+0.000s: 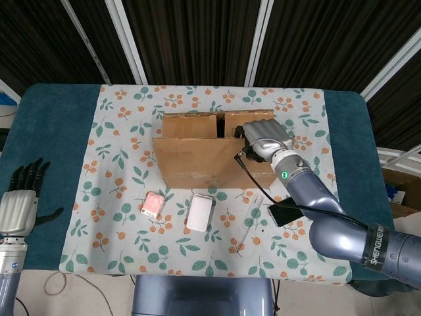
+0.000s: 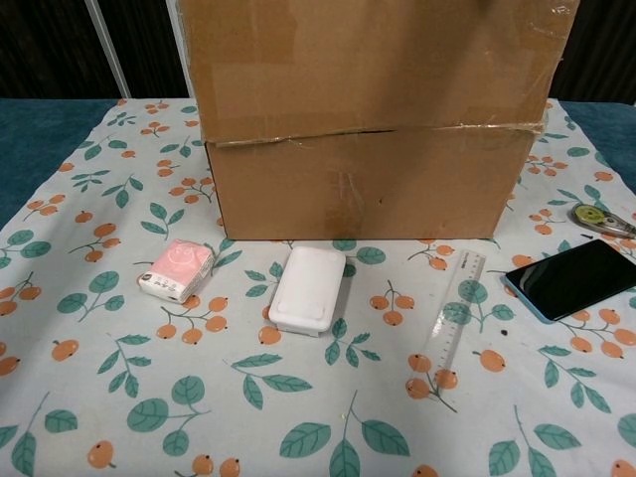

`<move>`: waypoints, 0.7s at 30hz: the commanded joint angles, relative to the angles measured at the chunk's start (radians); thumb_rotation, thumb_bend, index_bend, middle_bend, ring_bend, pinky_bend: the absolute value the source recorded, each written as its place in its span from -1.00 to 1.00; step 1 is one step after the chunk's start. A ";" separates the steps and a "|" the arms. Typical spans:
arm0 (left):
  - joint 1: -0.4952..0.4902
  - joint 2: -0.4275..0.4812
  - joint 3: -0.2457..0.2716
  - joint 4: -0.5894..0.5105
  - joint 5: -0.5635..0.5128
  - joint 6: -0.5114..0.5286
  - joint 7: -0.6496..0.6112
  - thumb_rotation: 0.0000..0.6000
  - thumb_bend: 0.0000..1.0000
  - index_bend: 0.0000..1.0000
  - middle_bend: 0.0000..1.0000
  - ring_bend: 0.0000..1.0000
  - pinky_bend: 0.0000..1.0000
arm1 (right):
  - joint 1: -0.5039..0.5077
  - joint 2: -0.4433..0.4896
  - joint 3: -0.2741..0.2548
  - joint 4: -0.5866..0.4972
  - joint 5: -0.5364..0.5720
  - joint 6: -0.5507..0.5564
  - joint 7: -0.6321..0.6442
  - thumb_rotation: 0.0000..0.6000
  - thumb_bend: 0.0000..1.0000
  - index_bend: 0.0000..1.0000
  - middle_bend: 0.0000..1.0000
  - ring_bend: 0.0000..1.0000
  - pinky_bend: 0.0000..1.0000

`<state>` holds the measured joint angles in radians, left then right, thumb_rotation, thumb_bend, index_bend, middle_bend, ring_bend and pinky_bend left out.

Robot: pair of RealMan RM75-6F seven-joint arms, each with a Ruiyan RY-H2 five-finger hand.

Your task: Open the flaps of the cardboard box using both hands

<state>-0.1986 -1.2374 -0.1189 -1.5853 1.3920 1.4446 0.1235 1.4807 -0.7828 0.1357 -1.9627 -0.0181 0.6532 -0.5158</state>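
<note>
"SHENGWEI" lettering on right forearm (image 1: pixel 380 241); nothing else legible.

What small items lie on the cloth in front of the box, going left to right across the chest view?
pink packet → white case → clear ruler → phone

Brown cardboard box (image 2: pixel 368 119), white cloth (image 2: pixel 298 417) w/ orange fruit & green leaf print over teal tabletop (image 1: pixel 56 131), pink packet (image 2: pixel 177 270), white case (image 2: pixel 308 289), black phone (image 2: pixel 571 277) w/ blue edge.
</note>
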 commanded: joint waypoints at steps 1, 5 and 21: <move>0.000 0.000 0.000 0.000 0.000 0.000 -0.001 1.00 -0.94 -1.00 -1.00 -1.00 -1.00 | 0.029 0.029 -0.018 -0.039 0.029 -0.012 -0.014 1.00 1.00 -0.20 -0.16 -0.07 -0.01; 0.001 0.000 0.001 0.000 0.003 0.000 -0.001 1.00 -0.94 -1.00 -1.00 -1.00 -1.00 | 0.045 0.057 -0.025 -0.084 0.048 -0.021 -0.010 1.00 1.00 -0.21 -0.16 -0.07 0.00; 0.003 -0.001 0.004 -0.002 0.015 0.006 -0.006 1.00 -0.94 -1.00 -1.00 -1.00 -1.00 | 0.074 0.183 -0.047 -0.246 0.051 -0.040 0.001 1.00 1.00 -0.24 -0.17 -0.07 0.00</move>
<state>-0.1957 -1.2381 -0.1145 -1.5870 1.4075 1.4502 0.1174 1.5510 -0.6081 0.0918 -2.2006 0.0284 0.6183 -0.5162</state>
